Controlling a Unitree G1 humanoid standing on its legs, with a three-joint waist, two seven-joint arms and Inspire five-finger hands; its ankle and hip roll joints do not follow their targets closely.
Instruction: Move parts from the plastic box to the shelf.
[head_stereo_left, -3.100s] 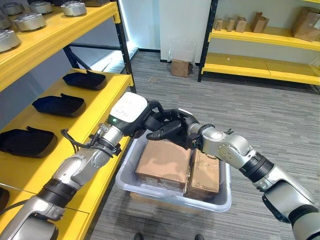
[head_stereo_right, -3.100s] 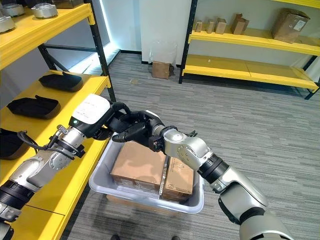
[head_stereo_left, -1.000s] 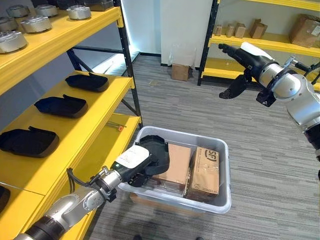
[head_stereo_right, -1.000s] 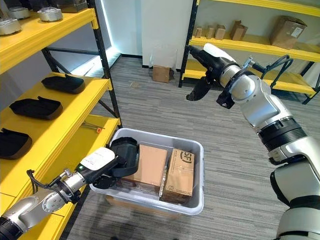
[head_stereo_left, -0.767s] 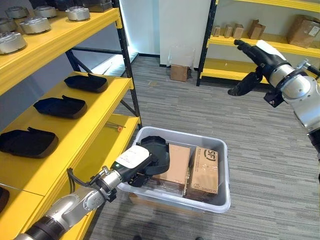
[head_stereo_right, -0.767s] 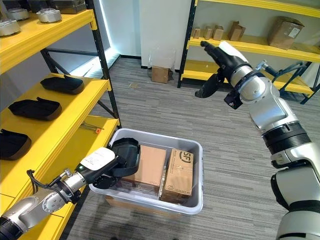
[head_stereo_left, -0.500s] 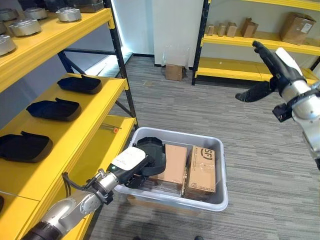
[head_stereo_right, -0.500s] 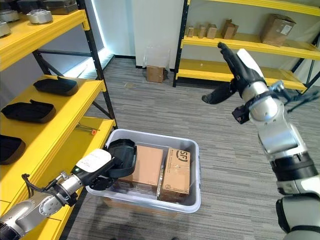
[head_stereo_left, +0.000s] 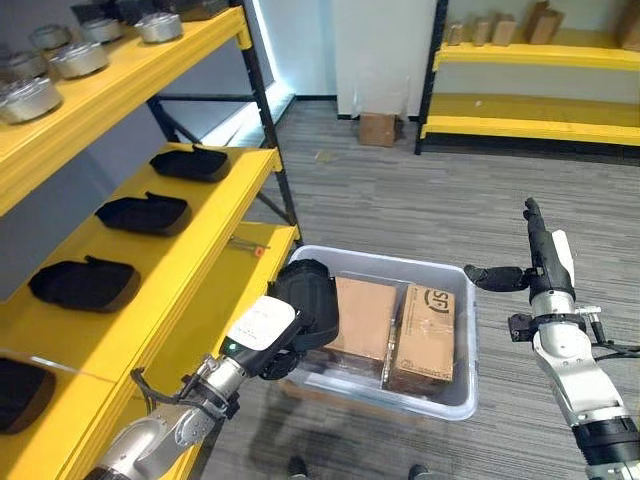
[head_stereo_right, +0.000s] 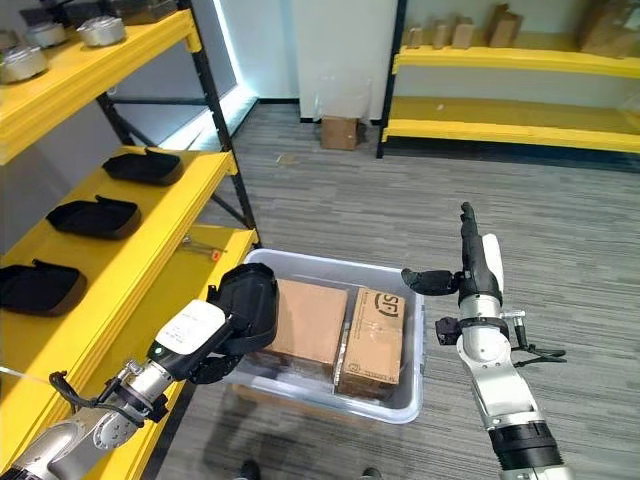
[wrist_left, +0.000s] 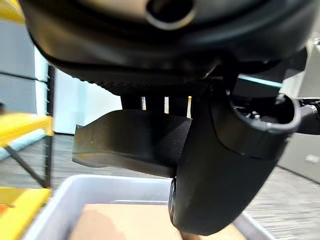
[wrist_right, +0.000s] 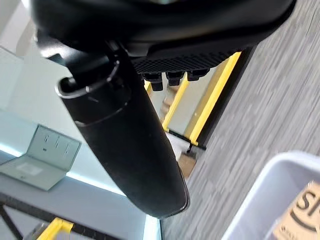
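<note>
Left hand (head_stereo_left: 262, 335) curled round black moulded part (head_stereo_left: 306, 298), just above near-shelf corner of plastic box (head_stereo_left: 456, 400). Right hand (head_stereo_right: 470, 268) straight-fingered, empty, beside box. Step: carrying part towards shelf. Next, likely: swing it onto yellow shelf (head_stereo_left: 215, 300) beside left hand.

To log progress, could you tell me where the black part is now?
The part is in the left hand, over the box's left end, beside the shelf.

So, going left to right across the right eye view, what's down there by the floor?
Left robot hand gripping a black moulded part → two brown cardboard boxes in the grey plastic box → open right robot hand.
</note>
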